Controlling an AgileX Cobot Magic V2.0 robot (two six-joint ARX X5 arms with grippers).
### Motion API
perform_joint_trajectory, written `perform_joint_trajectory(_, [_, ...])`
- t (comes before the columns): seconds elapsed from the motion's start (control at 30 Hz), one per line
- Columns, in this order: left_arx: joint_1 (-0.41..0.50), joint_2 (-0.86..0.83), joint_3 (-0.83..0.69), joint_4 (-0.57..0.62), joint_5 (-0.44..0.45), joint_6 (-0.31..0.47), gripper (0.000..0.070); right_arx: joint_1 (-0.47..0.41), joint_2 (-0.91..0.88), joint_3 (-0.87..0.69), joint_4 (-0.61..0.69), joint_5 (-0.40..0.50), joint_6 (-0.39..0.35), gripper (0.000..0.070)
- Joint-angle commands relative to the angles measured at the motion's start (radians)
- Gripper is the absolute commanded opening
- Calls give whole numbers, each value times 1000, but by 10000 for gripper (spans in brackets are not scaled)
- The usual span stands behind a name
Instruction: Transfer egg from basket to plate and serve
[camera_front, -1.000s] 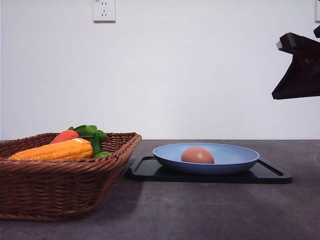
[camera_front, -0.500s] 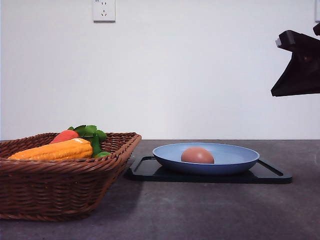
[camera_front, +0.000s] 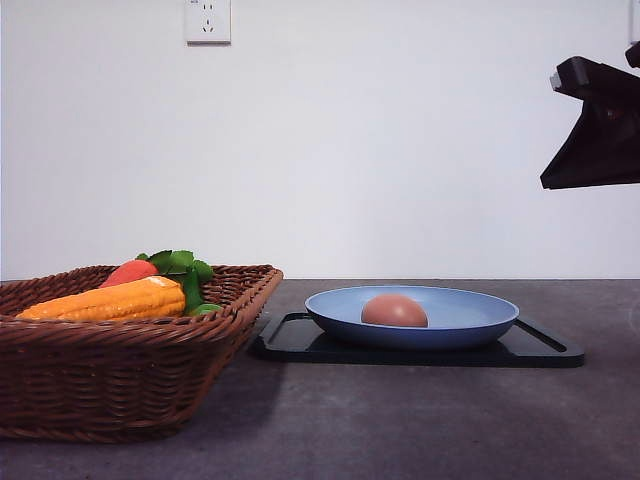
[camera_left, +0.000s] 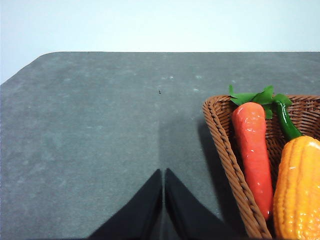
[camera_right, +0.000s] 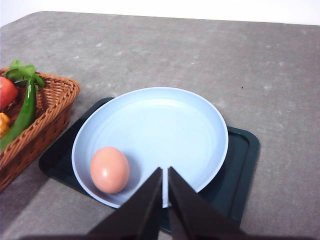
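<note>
A grey table (camera_front: 420, 420) runs back to a plain white wall with a socket (camera_front: 208, 20) in the upper left of the front view. Nearest, in the lower left, stands the basket (camera_front: 120, 380), holding a corn cob (camera_front: 105, 299) and a carrot (camera_front: 130, 271) with green leaves. Beyond it, just right of centre, the plate (camera_front: 470, 318) sits on a black tray (camera_front: 540, 350), and the egg (camera_front: 394, 311) lies in the plate, toward its left side.

Over the last second the left tool has come down, but little else has moved: the egg rests where it was, and the right tool (camera_right: 165, 200), at the right edge of the front view high above the plate, has only drifted a touch. Its jaws are closed together and grip nothing. The left tool (camera_left: 163, 200) is likewise closed and empty, over bare table beside the basket.

The transfer looks finished; serving appears to be what remains.
</note>
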Motion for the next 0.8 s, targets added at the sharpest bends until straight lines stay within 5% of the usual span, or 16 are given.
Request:
perform_joint_trajectory(0.0, [0,-1,-28,5,1,6,0,5,4,7,10,4,10,0])
perform_joint_trajectory(0.43, [0,-1,-27,5,1,6,0,6,-3,7,7,1,10,0])
perform_joint_trajectory(0.57, [0,-1,-27,5,1,6,0,-3,-118,5,-38,76,6,0])
perform_joint_trajectory(0.77, [0,-1,-27,5,1,6,0,-28,-392,4,-50,150,-131,0])
